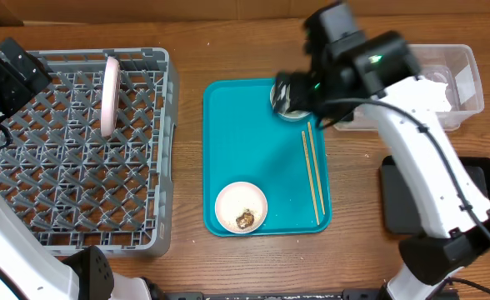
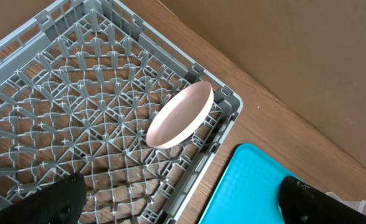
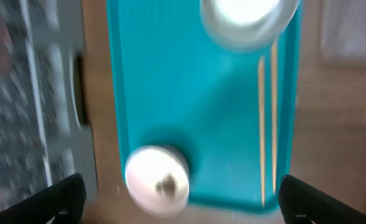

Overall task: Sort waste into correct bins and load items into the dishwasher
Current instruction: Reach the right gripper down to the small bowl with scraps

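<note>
The pale pink plate stands on edge in the grey dish rack; it also shows in the left wrist view. On the teal tray sit a small bowl holding a brown scrap, two chopsticks and a grey-green saucer-bowl, which my right arm partly hides. My right gripper hovers open above the saucer-bowl. My left gripper is open and empty over the rack's left edge. The red wrapper and the cup are out of view.
A clear tub at the back right holds white paper. A black tray lies at the right, partly under my right arm. The right wrist view is blurred.
</note>
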